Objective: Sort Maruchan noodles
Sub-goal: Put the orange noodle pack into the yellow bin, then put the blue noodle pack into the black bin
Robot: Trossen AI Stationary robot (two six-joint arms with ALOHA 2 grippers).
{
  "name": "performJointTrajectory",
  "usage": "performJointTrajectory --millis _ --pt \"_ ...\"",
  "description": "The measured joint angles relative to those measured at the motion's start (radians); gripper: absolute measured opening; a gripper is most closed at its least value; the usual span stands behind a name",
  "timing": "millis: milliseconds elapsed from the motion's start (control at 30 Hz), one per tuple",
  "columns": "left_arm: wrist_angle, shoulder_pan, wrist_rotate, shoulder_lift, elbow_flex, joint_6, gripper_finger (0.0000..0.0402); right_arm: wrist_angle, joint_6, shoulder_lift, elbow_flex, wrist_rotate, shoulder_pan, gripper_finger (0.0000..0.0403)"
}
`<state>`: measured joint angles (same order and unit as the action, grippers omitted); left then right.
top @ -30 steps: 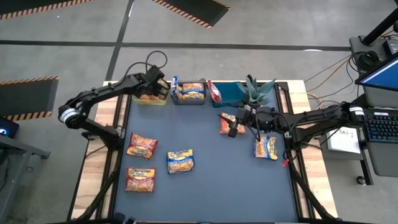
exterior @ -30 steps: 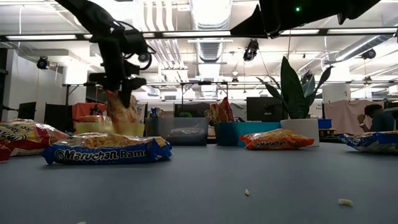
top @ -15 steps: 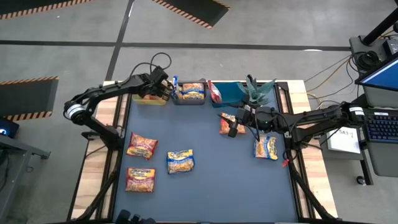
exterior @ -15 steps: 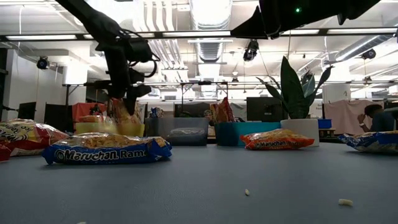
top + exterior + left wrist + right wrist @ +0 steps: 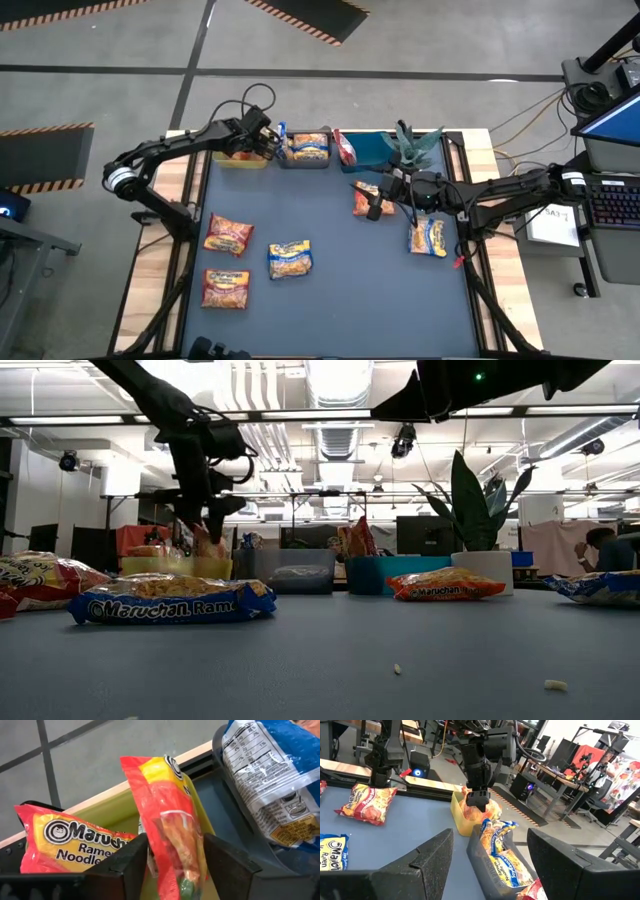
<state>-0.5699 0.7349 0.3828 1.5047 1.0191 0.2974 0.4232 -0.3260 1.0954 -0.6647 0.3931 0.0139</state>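
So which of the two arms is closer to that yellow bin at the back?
Left. The left gripper is right over the yellow bin, lowering an orange packet into it. The right gripper hovers over another packet mid-table, well away from the bin.

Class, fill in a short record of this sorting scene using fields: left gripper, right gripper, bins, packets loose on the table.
left gripper: left gripper over the yellow-green bin, an orange packet upright between its fingers
right gripper: right gripper open, above an orange packet on the table
bins: yellow-green bin holds another orange packet; grey bin holds yellow-and-blue packets; blue bin beside it
packets loose on the table: five, namely two red-and-yellow packets, two yellow-and-blue ones, and the orange one
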Motion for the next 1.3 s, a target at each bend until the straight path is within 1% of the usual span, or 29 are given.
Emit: performJointTrajectory --millis 233,367,433,700,967,1133,1300 --pt "0.01 -0.006 -0.01 0.0 0.0 0.0 0.0211 0.0 0.0 0.0 0.0 0.0 0.0 0.0246" --pt "0.033 -0.019 -0.068 0.0 0.0 0.001 0.0221 0.0 -0.007 0.0 0.0 0.0 0.0 0.0247" --pt "0.046 -0.03 -0.082 0.0 0.0 0.001 0.0222 0.0 -0.007 0.0 0.0 0.0 0.0 0.0247" --pt "0.05 -0.055 -0.083 -0.008 0.0 0.001 0.0221 -0.009 -0.007 0.0 0.0 0.0 0.0 0.0247" --pt "0.05 -0.096 -0.077 -0.106 0.0 -0.003 0.0221 -0.01 -0.007 0.0 0.0 0.0 0.0 0.0247" --pt "0.05 -0.165 -0.076 -0.18 0.0 0.0 0.0221 -0.01 -0.009 0.0 0.0 0.0 0.0 0.0247" --pt "0.062 -0.299 -0.076 -0.212 -0.001 -0.002 0.0221 -0.021 0.0 0.0 0.0 0.001 0.0 0.0247"
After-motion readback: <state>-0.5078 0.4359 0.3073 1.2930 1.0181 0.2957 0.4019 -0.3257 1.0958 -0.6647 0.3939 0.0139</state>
